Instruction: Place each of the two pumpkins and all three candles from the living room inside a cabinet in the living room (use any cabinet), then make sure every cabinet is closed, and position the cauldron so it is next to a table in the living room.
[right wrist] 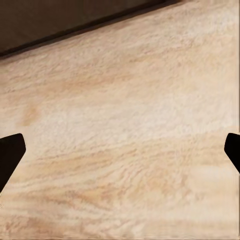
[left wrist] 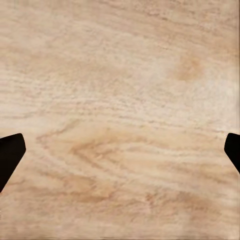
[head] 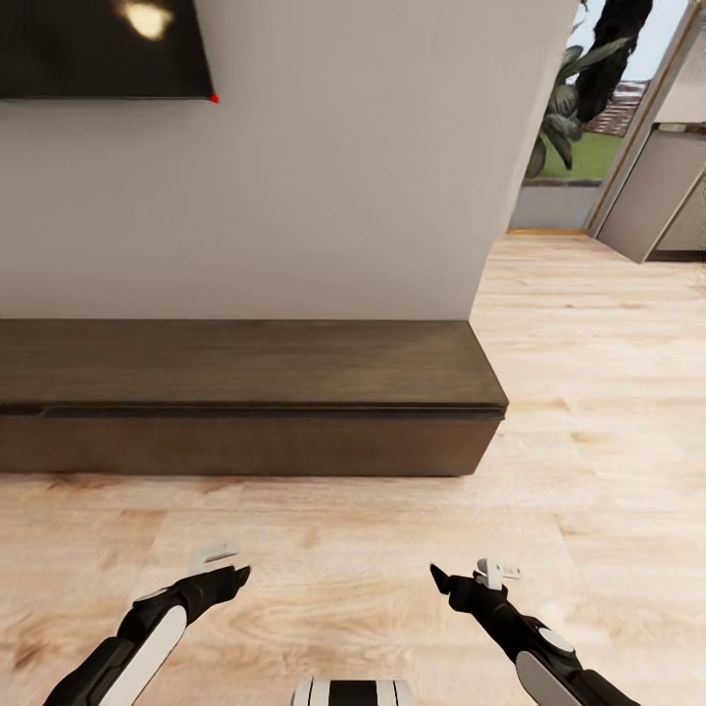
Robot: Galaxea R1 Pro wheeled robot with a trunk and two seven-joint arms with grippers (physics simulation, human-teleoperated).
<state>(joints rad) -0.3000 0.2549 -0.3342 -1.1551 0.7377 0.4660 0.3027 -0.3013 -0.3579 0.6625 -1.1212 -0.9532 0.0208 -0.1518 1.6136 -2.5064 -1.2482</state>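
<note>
- Cabinet (head: 245, 397): long low dark-brown unit against the pale wall (head: 343, 176), front flush and shut (top bare); its dark edge also crosses a corner of the right wrist view (right wrist: 60, 20)
- Left hand (head: 235, 572): low over the wood floor (head: 343, 549), fingers (left wrist: 10, 152) spread wide, holding nothing
- Right hand (head: 438, 579): low over the floor, near the cabinet front, fingers (right wrist: 10, 155) spread wide, holding nothing
- Screen (head: 103, 49): dark, on the wall above the cabinet
- Plant (head: 569, 98): beyond the wall's corner
</note>
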